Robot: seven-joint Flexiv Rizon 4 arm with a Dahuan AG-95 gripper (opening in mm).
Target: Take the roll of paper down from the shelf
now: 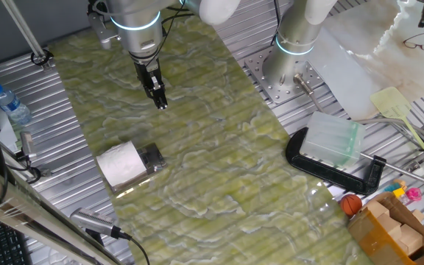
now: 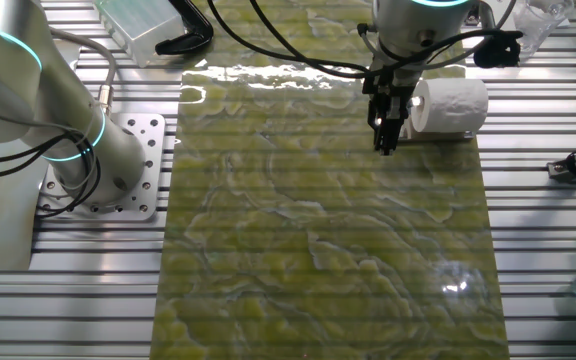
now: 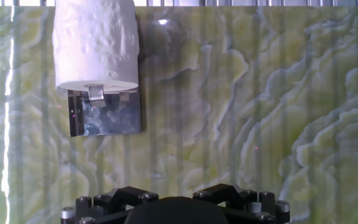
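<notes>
The roll of paper (image 1: 121,163) is a white cylinder lying on its side on the shelf (image 1: 153,158), a small shiny metal stand on the green marbled mat. In the other fixed view the roll (image 2: 450,105) is just right of my gripper (image 2: 384,145). In the hand view the roll (image 3: 95,43) is at the upper left, its end facing me, over the shelf's reflective top (image 3: 104,115). My gripper (image 1: 160,103) hangs above the mat, apart from the roll, its fingers together and holding nothing. The fingertips do not show in the hand view.
A clear ribbed plastic box (image 1: 332,138) rests on a black clamp (image 1: 370,177) at the right. A second arm's base (image 1: 293,44) stands at the back. A water bottle (image 1: 9,103) lies at the left. An orange ball (image 1: 352,204) and a cardboard box (image 1: 392,232) sit at the lower right.
</notes>
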